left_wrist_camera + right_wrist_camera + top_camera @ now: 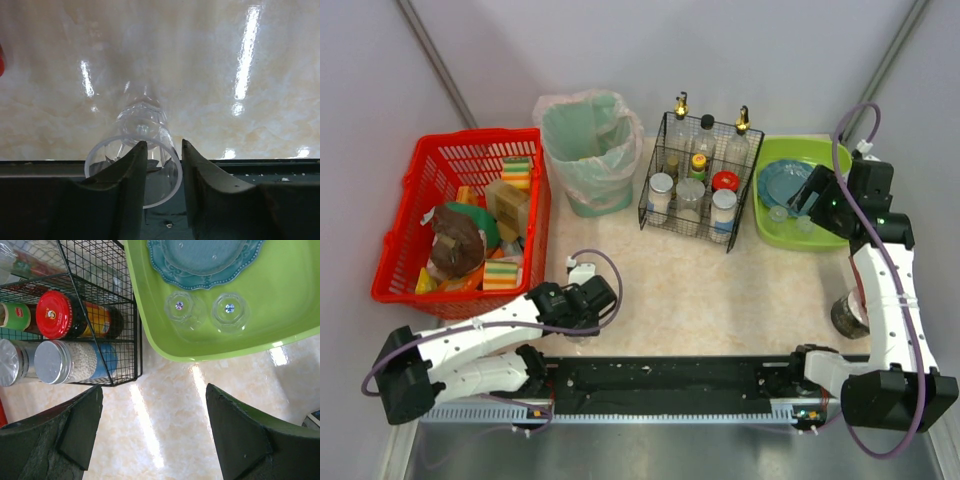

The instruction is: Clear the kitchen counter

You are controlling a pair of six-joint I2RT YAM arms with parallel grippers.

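Firstly, the left pincer (pixel 164 145): its jaws stand a narrow gap apart, low over the near edge of the bench (pixel 215 75). A clear plastic cup (pixel 142 120) stands upright there, mouth toward the wrist camera. The left finger (pixel 132 175) sits across the cup's mouth, and the cup's right wall stands in the gap, close to the right finger. The rim looks round and unsquashed. Whether either finger presses the wall cannot be confirmed.

The right pincer (pixel 154 390) is spread wide and holds nothing. It hangs above bare bench just beside the green tub (pixel 150 315) and the wire basket (pixel 137 355), touching neither.

Materials noted:
- The bench is a glossy beige surface with a pale marbled pattern that carries bright light streaks. It spans the whole work area under every item.
- The cup is thin, transparent and tapered, with a faceted base.
- The tub is smooth lime plastic with rounded walls. It holds a teal plate (pixel 205 260) with a beaded, scalloped edge, and two clear cups (pixel 182 307) base-up.
- The basket is black grid wire. It holds a red-lidded jar (pixel 55 315) and a silver-lidded jar (pixel 52 362) of pale grains.
- The pincer fingers are dark, matte and curved.
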